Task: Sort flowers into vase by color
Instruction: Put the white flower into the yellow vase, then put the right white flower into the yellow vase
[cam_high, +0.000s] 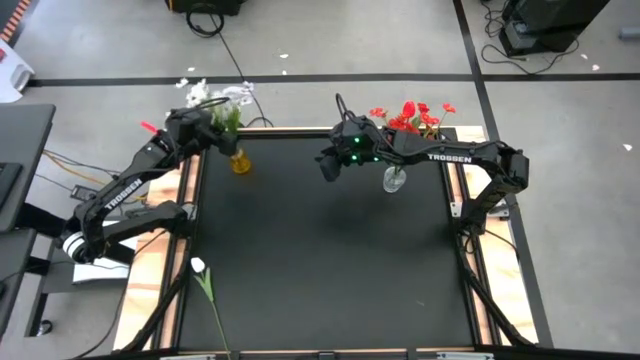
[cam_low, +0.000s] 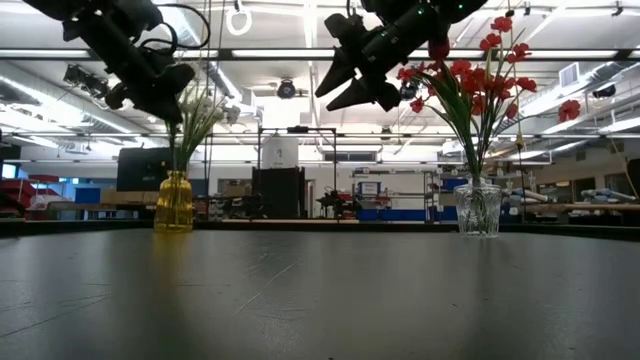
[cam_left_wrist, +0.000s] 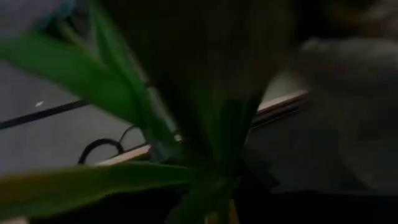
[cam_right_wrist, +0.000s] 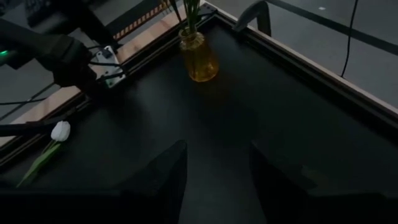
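With the left gripper (cam_high: 218, 118) directly above the yellow vase (cam_high: 240, 161) among the white flowers (cam_high: 215, 97), its fingers' state indeterminable, the right gripper (cam_high: 330, 165) hangs open and empty mid-surface, positioned toward the remaining white flower (cam_high: 199, 266) near the surface's front-left edge, red flowers (cam_high: 415, 115) already in the clear vase (cam_high: 394, 180).

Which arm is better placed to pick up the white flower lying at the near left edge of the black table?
Left, probably. The white flower lies on that arm's side, while the right gripper hovers mid-table, farther away.
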